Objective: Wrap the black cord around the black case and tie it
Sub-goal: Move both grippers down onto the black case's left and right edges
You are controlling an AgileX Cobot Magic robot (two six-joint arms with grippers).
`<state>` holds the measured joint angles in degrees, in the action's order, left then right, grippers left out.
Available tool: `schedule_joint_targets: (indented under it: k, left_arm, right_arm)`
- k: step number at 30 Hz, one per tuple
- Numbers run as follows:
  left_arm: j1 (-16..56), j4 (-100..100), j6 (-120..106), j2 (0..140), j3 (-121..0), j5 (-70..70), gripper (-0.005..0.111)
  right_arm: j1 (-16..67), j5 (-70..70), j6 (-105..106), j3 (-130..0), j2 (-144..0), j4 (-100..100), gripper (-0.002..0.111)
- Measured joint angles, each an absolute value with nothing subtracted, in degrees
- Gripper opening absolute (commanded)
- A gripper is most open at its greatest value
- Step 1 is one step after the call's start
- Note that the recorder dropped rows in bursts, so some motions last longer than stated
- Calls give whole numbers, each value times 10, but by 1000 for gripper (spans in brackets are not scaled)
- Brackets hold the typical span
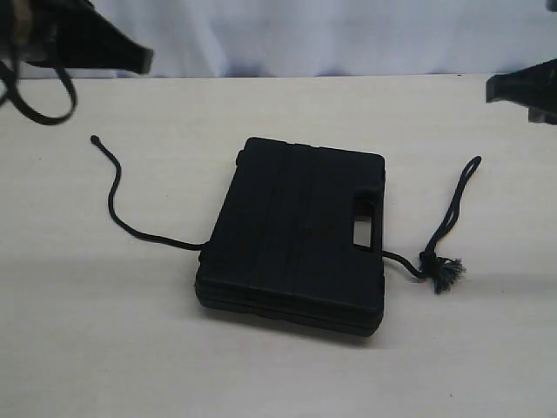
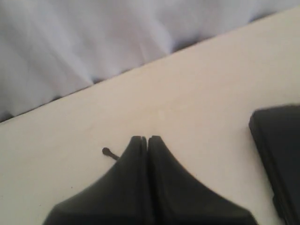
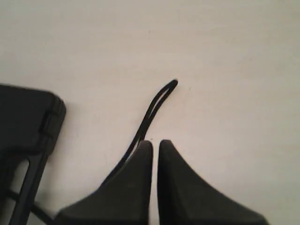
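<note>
The black case (image 1: 296,231) lies flat in the middle of the table, its handle slot toward the right. The black cord (image 1: 117,209) runs under it: a knotted tip (image 1: 95,138) lies at the left, a frayed tassel knot (image 1: 444,272) and loop end (image 1: 466,174) at the right. My left gripper (image 2: 147,138) is shut and empty, hovering above the table near the knotted tip (image 2: 106,151), with the case corner (image 2: 276,150) off to one side. My right gripper (image 3: 155,142) is shut and empty above the loop end (image 3: 161,96), beside the case (image 3: 26,126).
A pale cloth backdrop (image 1: 305,35) hangs behind the table's far edge. The left arm (image 1: 78,39) with its looped cable sits at the top left and the right arm (image 1: 526,87) at the top right, both raised off the tabletop (image 1: 261,366).
</note>
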<state>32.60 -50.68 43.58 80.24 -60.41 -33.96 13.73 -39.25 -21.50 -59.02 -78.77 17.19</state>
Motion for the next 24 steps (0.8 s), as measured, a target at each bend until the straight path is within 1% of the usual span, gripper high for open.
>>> schedule_joint_targets:
  k: [3, 6, 8, 12, 15, 17, 21, 22, 24]
  left_arm:
    - [381, -507, 384, 842, -615, -386, 0]
    - [422, -505, 340, 875, -615, -400, 0]
    - [444, -503, 326, 894, -615, -402, 0]
    - [477, -503, 316, 921, -615, -405, 0]
    - [489, -503, 314, 931, -615, -410, 0]
    - [492, -503, 313, 932, -615, -410, 0]
    - [492, -503, 313, 932, -616, -429, 2]
    - [492, -503, 313, 932, -616, -435, 4]
    - [492, -503, 313, 932, -616, -446, 14]
  right_arm:
    - [170, -436, -201, -604, -825, 171, 4]
    - [206, -452, -187, -606, -860, 154, 6]
    - [227, -455, -172, -606, -883, 137, 12]
    - [263, -452, -155, -606, -930, 114, 31]
    - [274, -436, -154, -606, -956, 92, 44]
    - [275, -420, -154, -606, -970, 68, 50]
    - [275, -390, -154, -606, -995, 24, 56]
    - [275, -382, -154, -606, -1001, 15, 56]
    - [275, -371, -154, -606, -1010, 7, 56]
